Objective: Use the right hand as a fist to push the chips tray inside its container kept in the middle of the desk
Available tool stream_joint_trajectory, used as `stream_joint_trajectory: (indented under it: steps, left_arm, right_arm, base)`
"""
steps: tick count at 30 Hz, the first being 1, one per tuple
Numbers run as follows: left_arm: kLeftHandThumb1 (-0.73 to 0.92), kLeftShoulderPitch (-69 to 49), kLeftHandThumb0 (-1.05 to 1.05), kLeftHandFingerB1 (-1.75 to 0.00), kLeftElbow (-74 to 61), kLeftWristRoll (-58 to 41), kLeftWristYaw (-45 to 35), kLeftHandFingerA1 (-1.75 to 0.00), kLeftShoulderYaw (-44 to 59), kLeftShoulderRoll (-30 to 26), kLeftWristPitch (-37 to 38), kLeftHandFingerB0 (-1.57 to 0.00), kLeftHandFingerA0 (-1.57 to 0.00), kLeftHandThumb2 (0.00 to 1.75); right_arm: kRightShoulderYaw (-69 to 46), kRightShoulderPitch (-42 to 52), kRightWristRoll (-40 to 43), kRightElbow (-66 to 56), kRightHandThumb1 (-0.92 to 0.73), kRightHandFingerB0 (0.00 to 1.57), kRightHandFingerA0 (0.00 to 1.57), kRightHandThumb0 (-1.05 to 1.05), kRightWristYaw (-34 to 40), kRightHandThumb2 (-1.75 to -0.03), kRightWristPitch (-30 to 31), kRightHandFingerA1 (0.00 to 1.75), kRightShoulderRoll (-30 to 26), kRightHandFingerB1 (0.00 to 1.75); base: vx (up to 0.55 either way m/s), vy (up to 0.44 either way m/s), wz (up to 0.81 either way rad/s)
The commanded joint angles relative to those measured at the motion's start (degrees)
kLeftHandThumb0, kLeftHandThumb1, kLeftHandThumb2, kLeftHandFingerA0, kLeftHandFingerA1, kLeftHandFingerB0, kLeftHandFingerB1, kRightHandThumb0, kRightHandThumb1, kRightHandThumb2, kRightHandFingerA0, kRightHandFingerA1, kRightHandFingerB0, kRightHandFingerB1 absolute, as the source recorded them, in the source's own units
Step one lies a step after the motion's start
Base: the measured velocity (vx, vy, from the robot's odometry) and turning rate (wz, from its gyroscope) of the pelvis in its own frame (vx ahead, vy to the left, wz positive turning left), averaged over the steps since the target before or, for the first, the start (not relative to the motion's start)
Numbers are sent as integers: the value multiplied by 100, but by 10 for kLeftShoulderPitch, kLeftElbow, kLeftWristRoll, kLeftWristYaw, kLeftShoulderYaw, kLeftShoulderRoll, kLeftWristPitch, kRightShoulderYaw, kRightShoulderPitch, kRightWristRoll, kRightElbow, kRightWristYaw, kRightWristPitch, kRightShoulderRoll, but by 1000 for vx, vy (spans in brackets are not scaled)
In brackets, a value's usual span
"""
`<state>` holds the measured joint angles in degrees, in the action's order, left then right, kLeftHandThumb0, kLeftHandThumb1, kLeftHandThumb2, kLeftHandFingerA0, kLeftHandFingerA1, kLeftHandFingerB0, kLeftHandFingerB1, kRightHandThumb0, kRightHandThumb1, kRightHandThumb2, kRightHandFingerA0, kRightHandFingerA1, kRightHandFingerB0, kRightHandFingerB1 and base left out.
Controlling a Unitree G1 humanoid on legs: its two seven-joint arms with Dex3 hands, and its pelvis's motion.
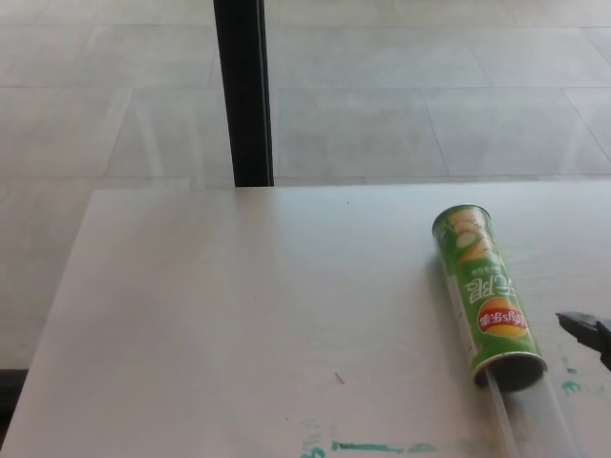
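Clear plastic chips tray [535, 420] jutted from the green container [485, 296] toward five o'clock, unpushed; right hand [592, 334] at three o'clock, clench indeterminable.

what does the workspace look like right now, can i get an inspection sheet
surface: white desk, green paint smears along the near edge, a small dark fleck near the middle
job's things: green chips can lying on its side at the right of the desk, open mouth toward the robot; clear chips tray sticking out of that mouth, not pushed in
clutter: nothing seen
grippers: right robot hand only a dark tip at the right edge, beside the can and apart from it, open or shut cannot be told; left robot hand not in view
cables: nothing seen
surroundings: pale tiled floor beyond the desk, black vertical post behind the far edge
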<state>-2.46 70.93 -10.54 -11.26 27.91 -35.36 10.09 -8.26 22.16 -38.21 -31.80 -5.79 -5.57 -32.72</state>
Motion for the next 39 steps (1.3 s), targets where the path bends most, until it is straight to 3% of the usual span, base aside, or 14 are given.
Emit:
stream_joint_trajectory:
  steps: [1,9,12,13,17,18,23,24,27,28,32,34,35,39]
  left_arm:
    - [92,2,-72,-49,5,-11,-6,-65,6,-6,4,-44,-53,71]
    - [92,-2,-72,-52,-3,6,12,-66,-11,-11,13,-48,-56,71]
    - [92,-2,-73,-55,0,5,10,-68,-11,-10,17,-53,-58,70]
    - [92,1,-73,-53,1,1,12,-68,-7,-10,10,-55,-60,67]
    - [73,4,-69,-63,3,5,13,-72,-11,-11,9,-50,-56,110]
    - [92,3,-71,-53,1,7,16,-69,-13,-11,9,-55,-61,70]
    - [92,4,-73,-53,-4,4,16,-68,-14,-13,9,-54,-60,70]
    - [73,5,-69,-62,-3,3,15,-72,-14,-14,8,-48,-57,110]
    - [73,10,-69,-62,0,6,20,-72,-16,-13,11,-49,-57,110]
    - [92,15,-72,-52,5,4,21,-68,-15,-14,8,-53,-61,70]
    - [92,19,-74,-51,8,6,23,-68,-18,-14,7,-52,-60,69]
    - [73,19,-70,-61,9,3,22,-73,-15,-13,8,-46,-58,112]
    - [92,28,-74,-51,8,0,22,-71,-13,-14,4,-52,-61,68]
    - [92,26,-73,-53,6,-2,19,-71,-11,-15,4,-53,-60,67]
  right_arm:
    - [-39,50,83,-38,-72,0,106,-105,-50,-64,-22,120,-6,91]
    - [-29,140,78,7,-59,80,128,-102,-64,-63,-61,102,-8,97]
    - [-13,143,72,30,-41,80,126,-105,-69,-100,-62,102,-7,97]
    - [-7,143,62,34,-58,81,130,-105,-63,-60,-62,99,-3,98]
    - [17,145,54,44,-37,87,129,-105,-60,-98,-58,95,7,96]
    - [17,145,54,44,-55,91,132,-105,-59,-60,-57,88,7,89]
    - [47,136,29,72,-34,94,127,-104,-57,-96,-48,94,11,92]
    - [51,132,24,77,-54,94,129,-105,-55,-58,-44,91,12,91]
    - [69,99,-2,110,-56,92,133,-105,-39,-60,-43,90,12,93]
    - [74,89,-4,116,-56,90,134,-105,-34,-59,-44,93,14,97]
    - [96,59,-39,145,-39,87,130,-105,-8,-102,-42,100,23,102]
    - [109,48,-52,160,-39,87,130,-105,0,-101,-38,99,27,100]
    - [116,40,-62,170,-39,86,129,-105,10,-101,-38,99,29,101]
    - [143,18,-86,209,-53,84,133,-105,28,-68,-27,99,39,101]
  base:
    - [0,0,0]
    - [0,0,0]
    - [0,0,0]
    - [0,0,0]
    - [0,0,0]
    - [0,0,0]
    - [0,0,0]
    - [0,0,0]
    - [0,0,0]
    - [0,0,0]
    - [0,0,0]
    - [0,0,0]
    - [0,0,0]
    - [0,0,0]
